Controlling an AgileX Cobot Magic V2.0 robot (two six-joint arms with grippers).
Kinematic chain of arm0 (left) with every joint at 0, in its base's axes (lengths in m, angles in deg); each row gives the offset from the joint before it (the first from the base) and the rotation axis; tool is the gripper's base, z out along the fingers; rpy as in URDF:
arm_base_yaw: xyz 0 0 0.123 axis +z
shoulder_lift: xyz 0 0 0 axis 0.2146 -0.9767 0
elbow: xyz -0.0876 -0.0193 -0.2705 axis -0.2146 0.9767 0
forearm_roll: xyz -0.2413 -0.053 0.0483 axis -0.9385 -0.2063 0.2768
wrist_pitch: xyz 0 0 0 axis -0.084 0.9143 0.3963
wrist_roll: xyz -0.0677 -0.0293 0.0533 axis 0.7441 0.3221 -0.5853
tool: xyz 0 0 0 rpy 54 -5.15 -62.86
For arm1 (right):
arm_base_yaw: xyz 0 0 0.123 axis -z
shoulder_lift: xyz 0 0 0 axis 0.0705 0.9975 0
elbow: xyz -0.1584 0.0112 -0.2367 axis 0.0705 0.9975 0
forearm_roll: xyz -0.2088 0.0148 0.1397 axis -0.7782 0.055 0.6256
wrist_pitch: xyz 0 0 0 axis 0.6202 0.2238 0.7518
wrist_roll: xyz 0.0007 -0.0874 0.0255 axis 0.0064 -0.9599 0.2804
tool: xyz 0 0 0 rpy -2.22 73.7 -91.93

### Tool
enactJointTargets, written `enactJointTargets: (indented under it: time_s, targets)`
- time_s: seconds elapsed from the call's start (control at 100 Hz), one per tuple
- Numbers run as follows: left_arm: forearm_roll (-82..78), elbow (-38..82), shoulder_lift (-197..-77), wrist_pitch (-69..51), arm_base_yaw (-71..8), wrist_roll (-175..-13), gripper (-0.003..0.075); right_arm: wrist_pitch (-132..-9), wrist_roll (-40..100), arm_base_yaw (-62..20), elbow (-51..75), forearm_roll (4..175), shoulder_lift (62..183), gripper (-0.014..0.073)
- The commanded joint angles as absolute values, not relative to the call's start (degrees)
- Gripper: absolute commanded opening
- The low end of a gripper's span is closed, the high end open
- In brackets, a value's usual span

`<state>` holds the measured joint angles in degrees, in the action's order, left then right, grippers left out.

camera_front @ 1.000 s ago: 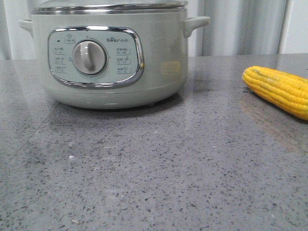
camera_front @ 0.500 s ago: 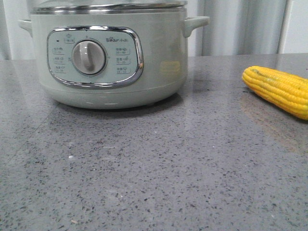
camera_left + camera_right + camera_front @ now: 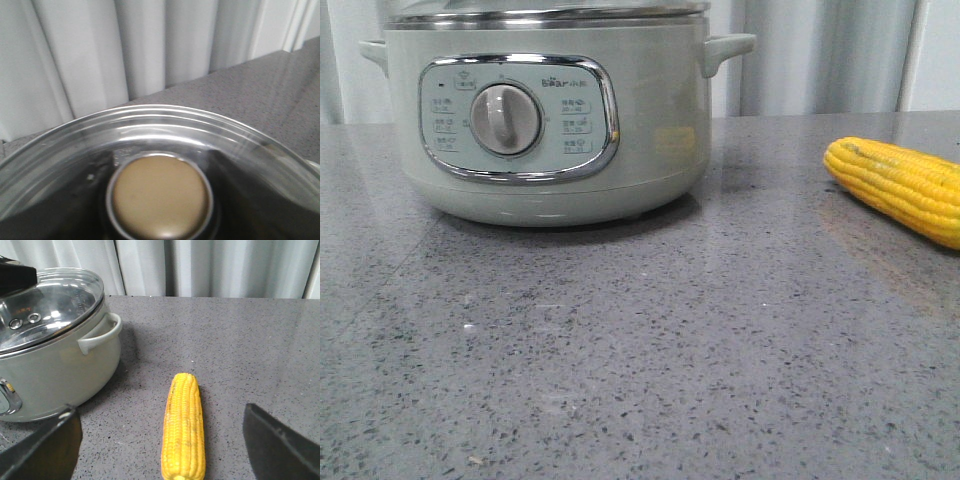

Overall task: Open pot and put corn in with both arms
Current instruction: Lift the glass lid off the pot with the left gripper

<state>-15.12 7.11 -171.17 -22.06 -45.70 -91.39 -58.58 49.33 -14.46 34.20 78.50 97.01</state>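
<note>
The pale green pot (image 3: 545, 120) stands at the back left of the table with its glass lid (image 3: 45, 305) on. In the left wrist view the lid's tan knob (image 3: 160, 196) fills the bottom middle. My left gripper (image 3: 160, 210) has its dark fingers (image 3: 240, 200) close against both sides of the knob. It shows as a black shape (image 3: 15, 277) over the lid in the right wrist view. The yellow corn (image 3: 900, 187) lies on the table at the right. My right gripper (image 3: 160, 412) is open, its fingers either side of the corn (image 3: 184, 427) and apart from it.
The grey speckled table (image 3: 640, 350) runs across the front. Pale curtains (image 3: 820, 55) hang behind it. The pot's side handle (image 3: 100, 337) sticks out toward the corn, with a gap of bare table between them.
The pot has not moved in the front view. The corn has not moved.
</note>
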Motion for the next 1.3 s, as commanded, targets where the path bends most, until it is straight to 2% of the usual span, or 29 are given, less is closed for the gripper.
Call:
enactJointTargets:
  time_s: [0.0,0.07,0.14,0.51,0.65,0.86,1.1,1.29]
  targets:
    - [-15.64,5.19,-169.36,-24.25,-46.16,-91.15,0.0167,-62.72,49.10,-14.08,32.16,78.04,97.46,0.0552]
    - [-15.64,5.19,-169.36,-25.51,-46.16,-91.15,0.0097,-62.72,49.10,-14.08,32.16,78.04,97.46,0.0552]
    - [-15.64,5.08,-168.84,-26.97,-46.16,-91.15,0.0061,-62.72,49.10,-14.08,32.16,78.04,97.46,0.0552]
    - [-14.58,2.06,-159.20,-30.91,-44.01,-91.20,0.0059,-62.49,49.10,-14.08,32.16,78.04,97.46,0.0552]
    - [-14.58,2.18,-154.55,-27.45,-38.47,-91.20,0.0059,-62.27,49.10,-14.08,32.16,78.04,97.46,0.0552]
    - [-14.58,5.84,-148.24,-22.06,-25.88,-91.20,0.0059,-62.02,49.10,-14.08,32.16,78.04,97.46,0.0551]
    - [-14.58,17.61,-142.22,-22.72,-12.76,-91.20,0.0089,-62.02,49.10,-14.08,32.16,78.04,97.46,0.0551]
    - [-15.37,28.79,-140.11,-26.56,-7.41,-91.20,0.0127,-62.02,49.10,-14.08,32.16,78.04,97.46,0.0551]
